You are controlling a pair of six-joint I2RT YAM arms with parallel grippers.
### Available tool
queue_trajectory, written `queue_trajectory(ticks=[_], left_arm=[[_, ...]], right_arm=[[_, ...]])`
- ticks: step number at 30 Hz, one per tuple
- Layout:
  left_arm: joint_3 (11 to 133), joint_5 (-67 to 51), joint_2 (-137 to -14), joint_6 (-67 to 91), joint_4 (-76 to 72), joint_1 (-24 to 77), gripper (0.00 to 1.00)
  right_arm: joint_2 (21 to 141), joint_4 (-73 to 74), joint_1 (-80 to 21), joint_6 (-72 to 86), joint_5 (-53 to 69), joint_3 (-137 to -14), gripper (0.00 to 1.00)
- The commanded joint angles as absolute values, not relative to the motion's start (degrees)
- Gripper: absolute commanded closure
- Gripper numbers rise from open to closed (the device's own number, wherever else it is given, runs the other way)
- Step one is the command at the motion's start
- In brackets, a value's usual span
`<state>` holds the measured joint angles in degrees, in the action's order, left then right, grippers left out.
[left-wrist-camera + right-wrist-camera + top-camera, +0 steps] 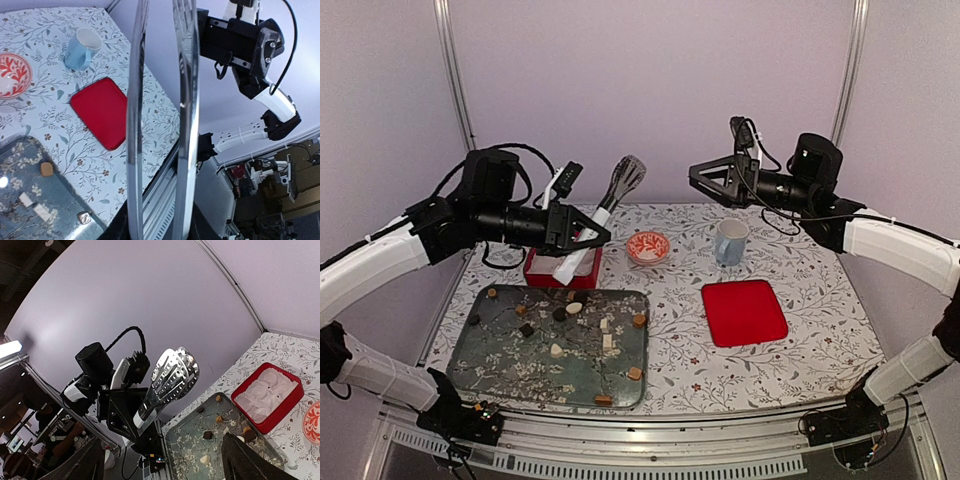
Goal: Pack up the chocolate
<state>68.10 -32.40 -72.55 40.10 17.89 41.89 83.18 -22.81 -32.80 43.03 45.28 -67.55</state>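
Top external: L gripper (592, 232) clamps perforated steel tongs (626, 178); R gripper (700, 180) spread wide, empty; chocolate (560, 314) cubes/lumps on glass tray (500, 370)

**Surfaces as they read on my feeds**

The perforated metal tongs with a white plastic handle (172, 372) look polished and smooth, and they shine like a mirror in my left wrist view. The rectangular clear flower-patterned tray (500, 360) is glossy. The flowered tabletop (820, 350) covering looks matt; I cannot tell whether it is cloth or vinyl. The flat red rectangular lid (744, 312) seems to be dull, smooth plastic. The pale blue mug (731, 242) and the red-and-white patterned small bowl (647, 246) have a glazed sheen. The small chocolate pieces (560, 314) look matt.
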Motion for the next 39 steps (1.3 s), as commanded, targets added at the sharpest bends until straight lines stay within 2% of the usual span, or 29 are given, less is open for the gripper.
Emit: queue_trajectory(ticks=[1, 6, 17, 29, 39], left_arm=[[69.3, -24.2, -66.8, 32.2, 36.5, 41.5, 0.73], [67.5, -17.2, -62.0, 31.9, 49.8, 42.1, 0.70], [62.0, -12.8, -56.7, 38.0, 59.5, 46.5, 0.64], [62.1, -5.2, -63.6, 39.3, 59.8, 56.0, 0.69], [64.3, -0.5, -70.5, 40.2, 62.2, 63.3, 0.66]], right_arm=[[79.5, -14.5, -32.6, 40.0, 44.5, -64.2, 0.17], [76.6, -10.2, -32.7, 38.7, 45.8, -61.3, 0.14], [72.3, -0.2, -32.6, 33.8, 46.8, -58.6, 0.11], [70.7, 2.8, -32.6, 29.4, 48.6, -56.3, 0.10], [66.4, 5.9, -32.6, 27.7, 47.9, -53.8, 0.09]])
